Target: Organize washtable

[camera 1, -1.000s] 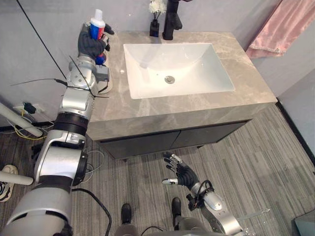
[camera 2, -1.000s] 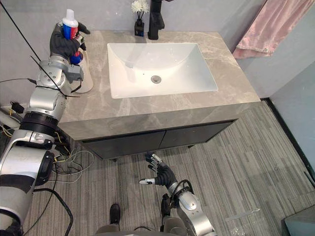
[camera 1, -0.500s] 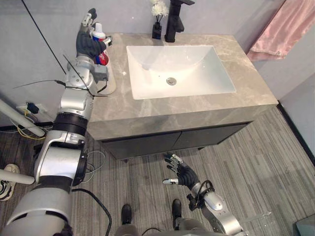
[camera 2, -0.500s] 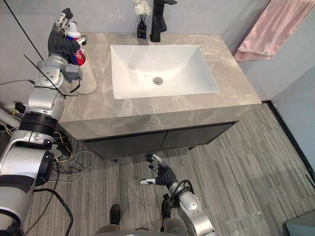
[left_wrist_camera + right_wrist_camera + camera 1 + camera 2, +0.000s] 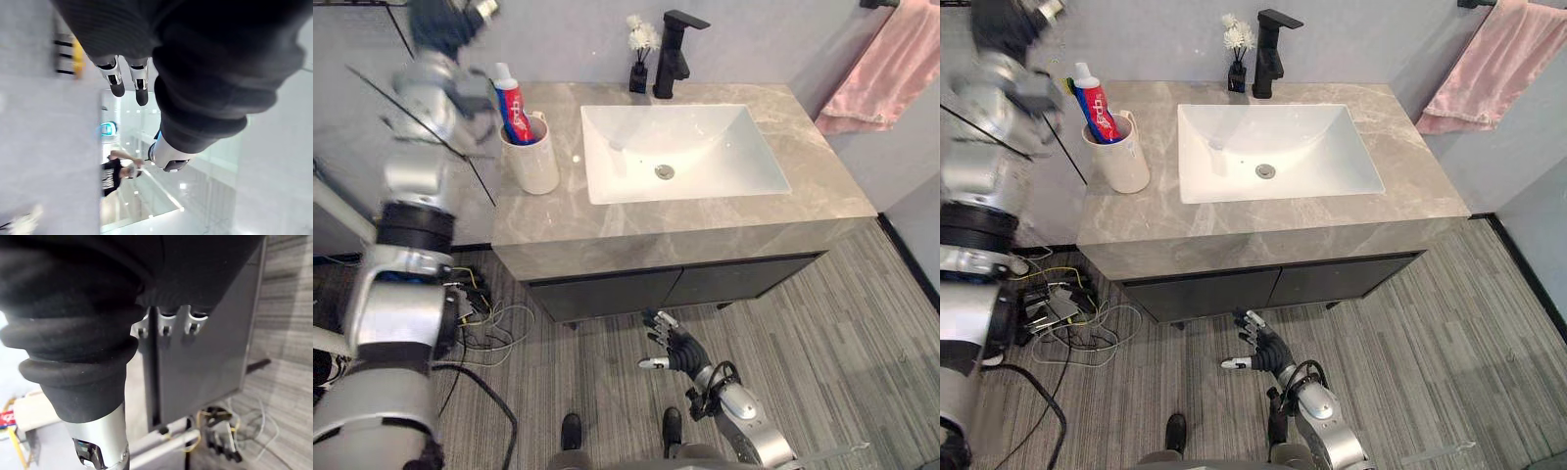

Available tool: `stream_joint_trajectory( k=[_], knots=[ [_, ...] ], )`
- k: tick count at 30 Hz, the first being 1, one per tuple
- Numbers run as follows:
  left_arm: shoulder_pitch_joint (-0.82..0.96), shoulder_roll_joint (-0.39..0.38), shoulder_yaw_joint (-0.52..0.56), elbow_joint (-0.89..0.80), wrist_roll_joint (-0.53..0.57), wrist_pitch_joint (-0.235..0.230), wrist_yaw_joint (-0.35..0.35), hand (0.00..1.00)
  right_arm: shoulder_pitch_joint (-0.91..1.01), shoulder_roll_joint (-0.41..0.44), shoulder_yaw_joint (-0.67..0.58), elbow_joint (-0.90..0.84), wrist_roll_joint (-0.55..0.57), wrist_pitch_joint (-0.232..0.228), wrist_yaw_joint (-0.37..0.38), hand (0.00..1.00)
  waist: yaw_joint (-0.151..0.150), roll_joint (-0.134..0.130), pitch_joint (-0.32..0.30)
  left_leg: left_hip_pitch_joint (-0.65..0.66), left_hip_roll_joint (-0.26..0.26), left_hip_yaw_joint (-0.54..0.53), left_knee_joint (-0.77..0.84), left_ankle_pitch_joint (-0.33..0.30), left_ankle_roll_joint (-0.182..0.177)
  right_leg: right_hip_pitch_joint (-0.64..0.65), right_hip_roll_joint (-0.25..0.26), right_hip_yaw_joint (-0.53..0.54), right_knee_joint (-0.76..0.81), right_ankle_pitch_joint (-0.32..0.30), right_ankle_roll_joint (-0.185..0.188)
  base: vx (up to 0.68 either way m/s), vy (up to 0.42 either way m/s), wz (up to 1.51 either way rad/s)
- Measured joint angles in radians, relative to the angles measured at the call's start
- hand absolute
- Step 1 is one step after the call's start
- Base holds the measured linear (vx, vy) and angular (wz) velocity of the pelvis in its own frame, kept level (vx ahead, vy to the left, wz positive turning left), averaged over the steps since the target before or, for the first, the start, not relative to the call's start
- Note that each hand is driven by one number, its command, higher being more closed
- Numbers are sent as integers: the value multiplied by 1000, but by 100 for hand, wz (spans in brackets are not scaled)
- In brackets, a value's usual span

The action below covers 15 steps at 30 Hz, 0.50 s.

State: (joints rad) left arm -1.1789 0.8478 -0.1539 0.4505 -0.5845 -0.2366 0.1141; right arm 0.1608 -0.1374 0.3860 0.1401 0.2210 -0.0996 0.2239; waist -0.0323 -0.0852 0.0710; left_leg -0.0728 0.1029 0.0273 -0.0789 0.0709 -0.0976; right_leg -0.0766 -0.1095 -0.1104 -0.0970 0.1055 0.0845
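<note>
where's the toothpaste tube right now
In the eye views, the toothpaste tube stands cap up in the white cup at the left end of the counter, just left of the sink.

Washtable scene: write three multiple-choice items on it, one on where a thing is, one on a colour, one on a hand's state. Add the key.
1. Where is the toothpaste tube?
A. In the basin
B. Standing in the cup
C. On the floor

2. What colour is the faucet?
A. Black
B. Gold
C. White

3. How is the right hand?
A. Shut on a towel
B. Shut on a brush
C. Open, holding nothing

Key:
1 B: the tube's cap sticks up out of the cup at the left end of the counter.
2 A: the faucet is black all over.
3 C: its fingers are spread, low in front of the cabinet.
</note>
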Motion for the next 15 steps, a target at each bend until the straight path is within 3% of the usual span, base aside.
stream_joint_trajectory(
  k=[3,4,8,11,15],
  knots=[
    [-1,68,13,-77,-14,-39,0,0,8,0,-3,1,0,-1,3,0,17,11,-13,0,0,0,-1,0,0,0,0,-1,0,-1,0,0,0,0],
    [7,85,25,-107,-14,-53,0,100,11,0,-10,2,0,-1,9,0,24,15,-17,-2,0,-2,-1,0,0,0,0,-4,0,-1,0,-17,-8,5],
    [135,120,158,-216,-15,-83,0,100,29,1,-29,5,-3,-3,20,0,28,24,-27,-3,-1,-9,-1,0,0,3,-1,-14,0,-5,4,-11,-6,7],
    [383,118,255,-317,-15,-94,-3,100,46,2,-38,13,-15,-5,20,0,35,28,-44,-13,-1,-22,1,0,0,2,-1,-26,0,-8,4,-2,-6,11],
    [708,-4,348,-415,-12,-69,-30,100,57,15,-79,39,-34,-5,19,0,53,27,-48,-20,-3,-29,5,0,0,0,-3,-31,-1,-9,4,-9,-4,6]
  ],
)
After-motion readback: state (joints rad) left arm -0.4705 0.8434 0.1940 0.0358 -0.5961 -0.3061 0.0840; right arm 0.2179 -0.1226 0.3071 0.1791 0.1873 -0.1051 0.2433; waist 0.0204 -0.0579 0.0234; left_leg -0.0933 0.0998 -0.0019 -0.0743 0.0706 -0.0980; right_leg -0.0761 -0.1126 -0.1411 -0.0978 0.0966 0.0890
